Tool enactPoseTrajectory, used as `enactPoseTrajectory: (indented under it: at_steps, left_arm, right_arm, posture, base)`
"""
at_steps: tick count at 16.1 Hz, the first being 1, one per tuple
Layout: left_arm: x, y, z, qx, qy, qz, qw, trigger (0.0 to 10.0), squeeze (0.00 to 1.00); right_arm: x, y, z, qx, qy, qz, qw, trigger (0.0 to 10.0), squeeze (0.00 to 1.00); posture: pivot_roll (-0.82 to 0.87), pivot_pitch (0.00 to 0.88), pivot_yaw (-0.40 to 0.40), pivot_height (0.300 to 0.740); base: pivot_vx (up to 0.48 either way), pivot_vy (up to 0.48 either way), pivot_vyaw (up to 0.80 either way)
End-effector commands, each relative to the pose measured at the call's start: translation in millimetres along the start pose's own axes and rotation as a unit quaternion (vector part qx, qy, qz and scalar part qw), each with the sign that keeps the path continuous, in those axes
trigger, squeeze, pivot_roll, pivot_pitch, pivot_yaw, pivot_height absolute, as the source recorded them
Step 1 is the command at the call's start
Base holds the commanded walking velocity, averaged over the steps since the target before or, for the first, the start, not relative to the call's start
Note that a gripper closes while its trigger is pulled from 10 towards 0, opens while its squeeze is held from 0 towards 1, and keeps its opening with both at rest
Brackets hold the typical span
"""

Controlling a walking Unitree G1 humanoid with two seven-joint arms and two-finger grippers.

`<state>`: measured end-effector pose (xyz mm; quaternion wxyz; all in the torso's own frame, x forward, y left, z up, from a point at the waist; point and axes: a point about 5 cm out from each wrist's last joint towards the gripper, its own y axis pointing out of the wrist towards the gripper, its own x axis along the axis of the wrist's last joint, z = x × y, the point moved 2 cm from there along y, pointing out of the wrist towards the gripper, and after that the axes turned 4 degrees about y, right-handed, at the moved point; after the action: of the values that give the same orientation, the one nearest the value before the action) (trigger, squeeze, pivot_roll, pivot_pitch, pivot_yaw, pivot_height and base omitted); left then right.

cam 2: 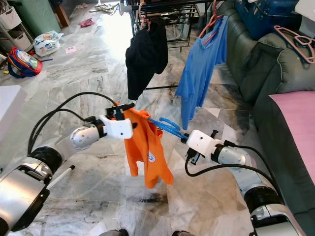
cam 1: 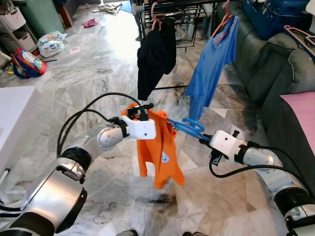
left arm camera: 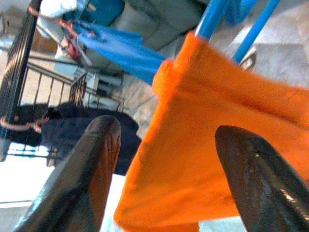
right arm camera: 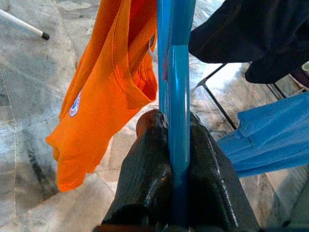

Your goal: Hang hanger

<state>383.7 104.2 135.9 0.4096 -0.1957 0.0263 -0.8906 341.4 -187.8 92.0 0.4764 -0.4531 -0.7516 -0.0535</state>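
Observation:
An orange shirt [cam 1: 160, 152] hangs on a blue hanger [cam 1: 184, 127] held in mid-air in front of me. My right gripper [right arm camera: 174, 130] is shut on the hanger's blue bar, at the end away from the shirt. My left gripper [left arm camera: 164, 135] is at the shirt's upper shoulder, open, with the orange cloth just beyond its black fingers [left arm camera: 91, 164]. Farther ahead stands a black clothes rack [cam 1: 147, 7]. A black garment [cam 1: 155, 54] and a blue shirt [cam 1: 211, 69] hang from it on pink hangers.
A dark green sofa [cam 1: 275, 64] runs along the right, with a pink cushion [cam 1: 302, 118] and a loose pink hanger [cam 2: 295, 39] on it. A white table [cam 1: 15, 108] is at the left. A colourful backpack [cam 1: 27, 63] and bags lie on the marble floor at the far left.

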Motion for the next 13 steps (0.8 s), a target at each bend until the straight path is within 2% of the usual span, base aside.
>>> enactPoseTrajectory:
  at_steps: [1, 2, 3, 6, 11, 12, 13]
  left_arm:
    - [-8.9, -4.6, 5.2, 0.007, -0.003, 0.020, 1.000, 10.0, 1.00]
    - [-10.1, -5.0, 6.8, 0.011, -0.004, 0.024, 1.000, 10.0, 1.00]
    - [-15.5, -7.3, 12.8, 0.027, -0.022, 0.039, 0.999, 10.0, 1.00]
    - [-30.6, -13.7, 11.3, 0.040, -0.039, 0.087, 0.995, 10.0, 1.00]
    - [-50.2, -22.6, 6.2, 0.044, -0.079, 0.154, 0.984, 10.0, 1.00]
    - [-54.0, -23.7, 2.7, 0.041, -0.099, 0.171, 0.979, 10.0, 0.99]
    - [-54.4, -23.5, 1.3, 0.037, -0.103, 0.174, 0.979, 10.0, 0.57]
  right_arm:
    - [5.7, -0.6, -4.3, -0.016, 0.007, -0.021, 1.000, 0.0, 0.00]
    - [5.6, -0.8, -5.0, -0.018, 0.007, -0.021, 1.000, 0.0, 0.00]
    - [5.3, -1.6, -7.8, -0.026, 0.010, -0.020, 0.999, 0.0, 0.00]
    - [10.6, -2.0, -5.3, -0.023, 0.007, -0.035, 0.999, 0.0, 0.00]
    - [13.3, -14.9, -0.9, 0.003, -0.003, -0.046, 0.999, 0.0, 0.00]
    - [15.9, -18.6, -0.7, 0.005, -0.005, -0.050, 0.999, 0.0, 0.00]
    - [17.0, -20.2, -0.6, 0.006, -0.006, -0.051, 0.999, 0.0, 0.00]
  posture:
    - [-0.05, 0.158, 0.078, 0.740]
    - [-0.05, 0.158, 0.078, 0.740]
    - [-0.05, 0.153, 0.077, 0.740]
    - [-0.05, 0.151, 0.079, 0.740]
    - [-0.06, 0.151, 0.078, 0.740]
    - [-0.06, 0.151, 0.080, 0.740]
    - [-0.07, 0.151, 0.080, 0.740]
  base:
    - [0.000, 0.000, 0.00]
    - [0.000, 0.000, 0.00]
    - [0.000, 0.000, 0.00]
    - [0.000, 0.000, 0.00]
    - [0.000, 0.000, 0.00]
    - [0.000, 0.000, 0.00]
    - [0.000, 0.000, 0.00]
